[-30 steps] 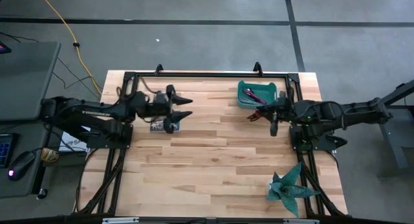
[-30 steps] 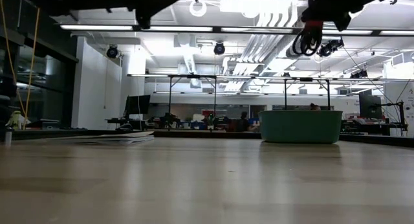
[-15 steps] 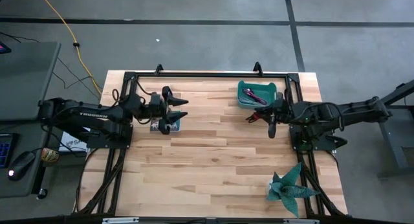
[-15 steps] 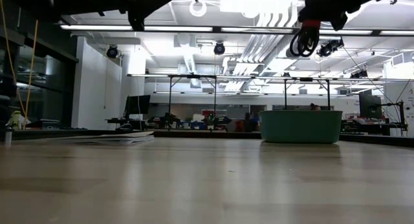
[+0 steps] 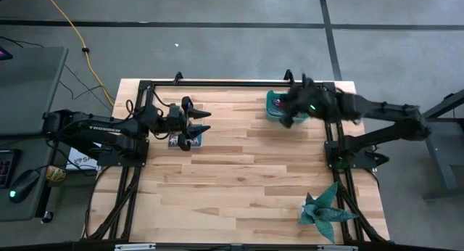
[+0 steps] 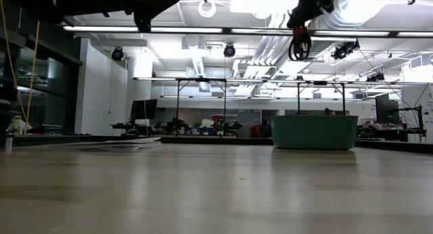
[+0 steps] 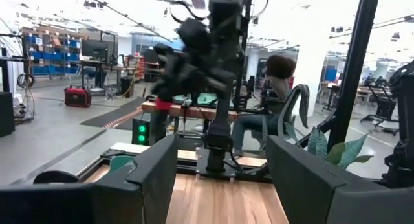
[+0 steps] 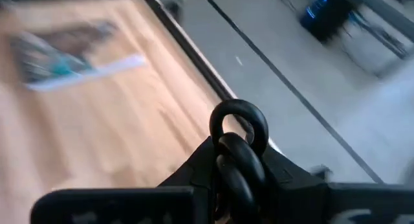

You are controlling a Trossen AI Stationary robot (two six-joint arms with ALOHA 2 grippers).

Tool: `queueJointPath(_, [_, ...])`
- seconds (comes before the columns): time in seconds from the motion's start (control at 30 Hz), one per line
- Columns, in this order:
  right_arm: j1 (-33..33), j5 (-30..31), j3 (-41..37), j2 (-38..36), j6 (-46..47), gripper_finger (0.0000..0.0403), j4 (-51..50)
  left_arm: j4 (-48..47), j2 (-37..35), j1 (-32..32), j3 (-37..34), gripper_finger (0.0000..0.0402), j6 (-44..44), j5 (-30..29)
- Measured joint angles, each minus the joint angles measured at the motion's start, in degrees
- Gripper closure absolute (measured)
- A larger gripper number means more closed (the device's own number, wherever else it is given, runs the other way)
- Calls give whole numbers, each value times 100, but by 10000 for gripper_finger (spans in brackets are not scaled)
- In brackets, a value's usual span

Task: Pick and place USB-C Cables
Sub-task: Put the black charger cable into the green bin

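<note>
My right end effector (image 8: 236, 156) was pinched shut on a black cable (image 8: 238, 130), coiled loop sticking up past the fingertips in the wrist view and hanging free under the tool in the low view (image 6: 298, 44). The key relation: the teal bin (image 5: 271, 106) sat right below and just beside that end effector, so the drop looked like mostly straight down, little lateral correction. Loop's long axis ran roughly vertical, dangling, clear of the bin rim. A magenta cable (image 5: 277, 103) already lay in the bin, partly hidden under my wrist. The right arm was stretched across from its base toward the bin's corner of the worktop (image 5: 239, 178), wrist well above the surface. Left end effector (image 5: 199, 123) sat about half open, holding nothing, parked well apart over a small card (image 5: 197, 141) lying under it on the far side of the worktop. The right arm was clearly the nearer one to the bin. Couldn't pick out the other cables from these views.
</note>
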Motion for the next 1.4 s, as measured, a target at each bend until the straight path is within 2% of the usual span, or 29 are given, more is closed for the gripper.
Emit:
queueJointPath(0.2, [-1031,-122,972,1096,15,362,-1265,-21,0,0,0,186,0,0])
queueJointPath(0.4, [-1855,-577,937,1880,-46,362,-1767,-112,0,0,0,186,0,0])
queueJointPath(0.53, [-2203,-611,704,2327,-48,362,-1819,-99,0,0,0,186,0,0])
queueJointPath(0.7, [-2436,-841,465,2794,-47,362,-1758,-54,0,0,0,186,0,-7])
queueJointPath(0.93, [-2614,-843,157,3256,-51,362,-1685,-53,0,2,0,186,0,-20])
queueJointPath(1.03, [-2683,-873,0,3324,-66,362,-1429,-53,0,1,0,186,0,-20])
queueJointPath(1.23, [-2836,-1336,-391,3321,-134,362,-813,-53,0,2,0,186,0,-20])
queueJointPath(1.4, [-2911,-1344,-628,3314,-160,362,-626,-53,0,1,0,186,-2,-20])
